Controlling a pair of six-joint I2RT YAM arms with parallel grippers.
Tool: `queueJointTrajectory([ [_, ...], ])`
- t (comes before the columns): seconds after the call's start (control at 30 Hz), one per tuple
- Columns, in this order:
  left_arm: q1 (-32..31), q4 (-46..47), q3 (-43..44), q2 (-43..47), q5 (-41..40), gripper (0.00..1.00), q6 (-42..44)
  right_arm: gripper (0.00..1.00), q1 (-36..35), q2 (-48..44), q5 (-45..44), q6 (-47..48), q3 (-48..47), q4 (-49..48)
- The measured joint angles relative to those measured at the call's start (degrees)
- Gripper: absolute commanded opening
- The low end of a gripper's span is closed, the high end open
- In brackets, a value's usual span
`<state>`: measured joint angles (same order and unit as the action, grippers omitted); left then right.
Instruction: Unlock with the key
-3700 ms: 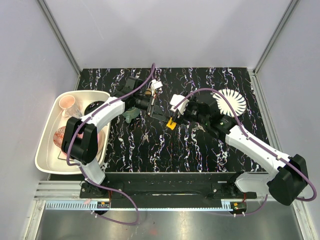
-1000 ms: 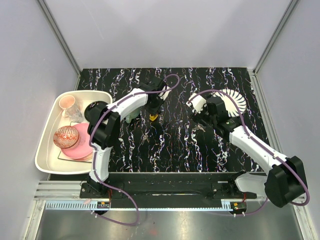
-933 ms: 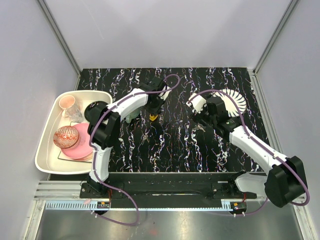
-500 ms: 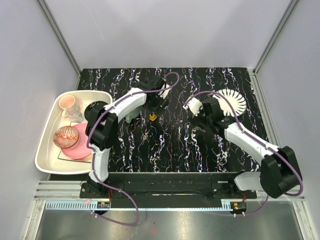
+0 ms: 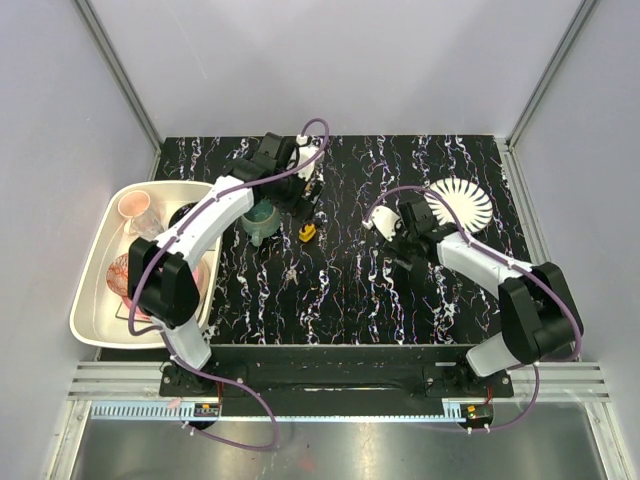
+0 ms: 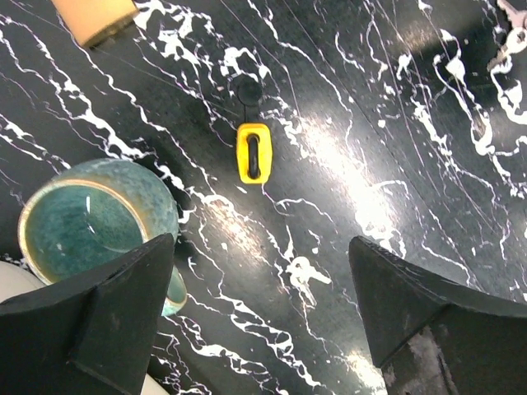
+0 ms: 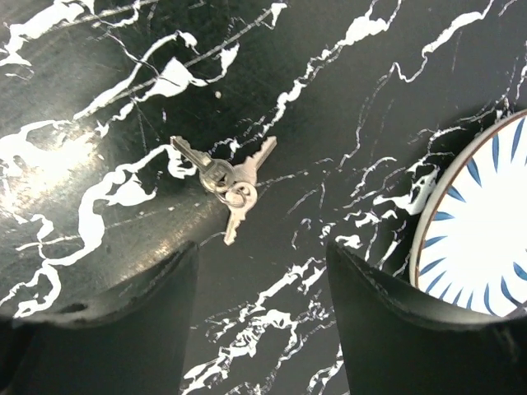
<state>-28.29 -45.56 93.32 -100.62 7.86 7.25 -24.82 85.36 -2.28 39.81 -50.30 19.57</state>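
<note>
Nearest the bases, noted a white tray at the left edge of the black marbled table, holding a patterned pink dish half hidden under the left arm and, farther back, a pink cup. Next out, found a small white marking in the bare marble, apart from everything, a little nearer than the padlock. To the right, at about the same depth, saw the right gripper low over the table, fingers apart and gripping nothing. Made out the key bunch just ahead of those fingertips: three keys fanned from one ring, flat on the marble, untouched. Could not pick out that bunch in the overhead view, masked there by the right wrist. Beyond, spotted the yellow padlock lying flat mid-table, well apart from the key bunch, with a dark round part at its far end, too small to identify. Just left of the padlock, saw a teal mug standing upright, mouth up, near the lock but not touching it. Above both, found the left gripper hanging with fingers spread wide, clamped on nothing, one finger overlapping the mug's rim in the wrist view. Farther right, marked a blue-and-white ribbed plate just beside the right wrist.
</note>
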Motion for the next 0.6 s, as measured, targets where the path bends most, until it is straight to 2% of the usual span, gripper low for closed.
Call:
queueJointTrajectory([
  [0.17,0.42,-0.02,-4.35,2.43,2.69,0.92,0.74,0.68,2.03,0.79,3.65,3.04,-2.67,1.77],
  [0.27,0.72,-0.17,-6.71,3.80,4.33,0.92,0.96,0.60,2.49,1.11,5.51,5.38,-4.09,2.78],
  [0.6,5.68,-0.70,-9.35,8.02,9.77,0.92,1.11,0.57,2.49,7.34,9.51,10.08,-6.03,5.81],
])
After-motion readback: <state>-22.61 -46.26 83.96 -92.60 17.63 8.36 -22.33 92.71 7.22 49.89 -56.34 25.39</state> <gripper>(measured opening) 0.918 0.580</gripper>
